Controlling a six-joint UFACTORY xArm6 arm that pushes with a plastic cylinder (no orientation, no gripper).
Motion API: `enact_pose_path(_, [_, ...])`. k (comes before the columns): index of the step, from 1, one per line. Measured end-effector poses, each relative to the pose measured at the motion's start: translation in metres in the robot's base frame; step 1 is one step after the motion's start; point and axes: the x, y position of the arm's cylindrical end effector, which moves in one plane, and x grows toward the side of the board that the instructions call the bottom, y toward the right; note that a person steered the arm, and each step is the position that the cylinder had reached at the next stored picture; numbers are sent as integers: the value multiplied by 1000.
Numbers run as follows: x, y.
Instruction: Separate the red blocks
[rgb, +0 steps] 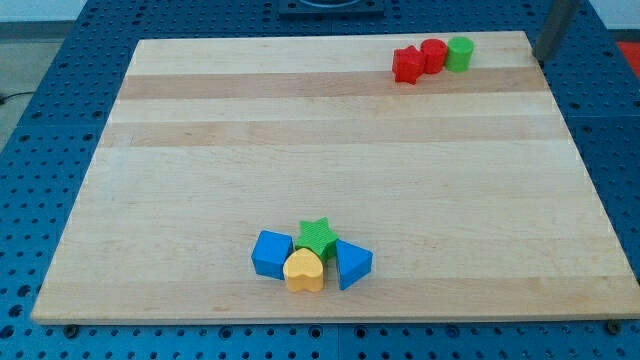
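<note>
Red on red: 2 red blocks, a red star (406, 65) touching a red cylinder (433, 54), sit top right beside the green cylinder (460, 53). My tip (543, 57), a bare rod grasping nothing, hangs right of them. I should wedge between the reds, slowly.

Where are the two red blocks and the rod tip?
red star block (407, 65), camera view, its top face.
red cylinder block (433, 53), camera view, its top face.
my tip (543, 57), camera view, the rod's lower end, right of the green cylinder block (460, 52).
</note>
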Motion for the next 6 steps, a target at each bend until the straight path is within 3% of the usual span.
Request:
enact_pose_path(1, [-11,-89])
enact_pose_path(2, [17,-180])
enact_pose_path(3, [61,-185])
enact_pose_path(4, [62,-166])
enact_pose_path(5, [13,-174])
enact_pose_path(6, [2,-116])
